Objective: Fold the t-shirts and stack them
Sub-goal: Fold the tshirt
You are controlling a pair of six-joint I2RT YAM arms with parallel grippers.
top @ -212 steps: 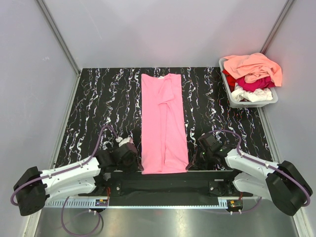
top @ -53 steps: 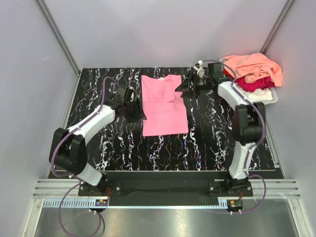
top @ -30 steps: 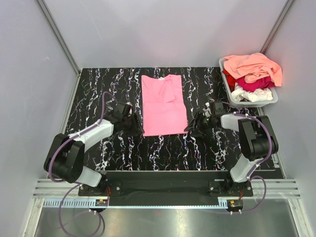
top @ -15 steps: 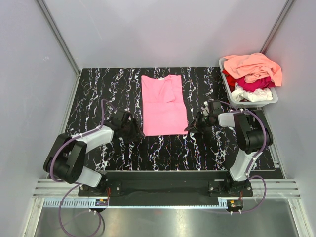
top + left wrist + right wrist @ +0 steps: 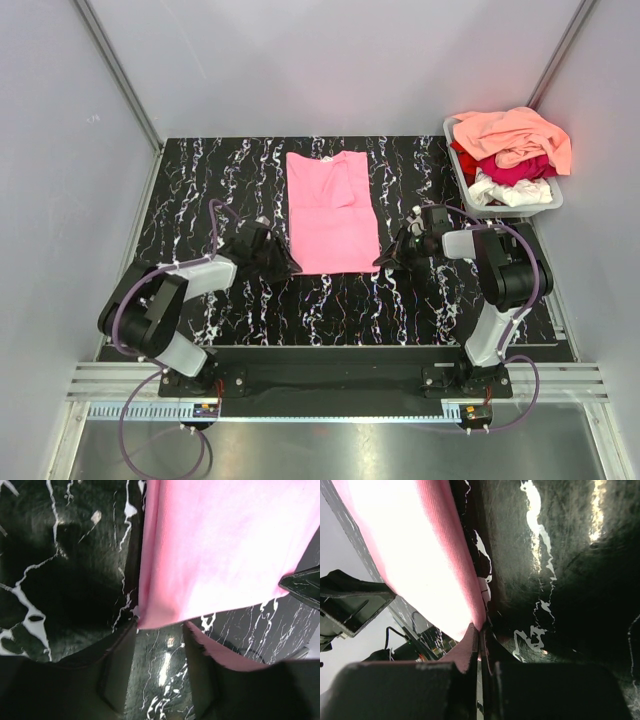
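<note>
Top external view is showing the pink t-shirt (image 5: 333,212) lying folded flat in the middle of the table (image 5: 190,190), neck end away from the arms, with both grippers working its near hem. The left gripper (image 5: 282,266) is sitting at the near-left corner. On its wrist view the fingers (image 5: 116,672) are spread, straddling that corner without pinching it. The right gripper (image 5: 387,260) is at the near-right corner, jaws squeezed together with pink cloth nipped at the tips (a thin bite, by the look of it). Taking both corners is meant to lift the hem evenly for another fold, I'd judge. The peach-orange tee (image 5: 515,135) is waiting, heaped in the grey tub (image 5: 515,210).
</note>
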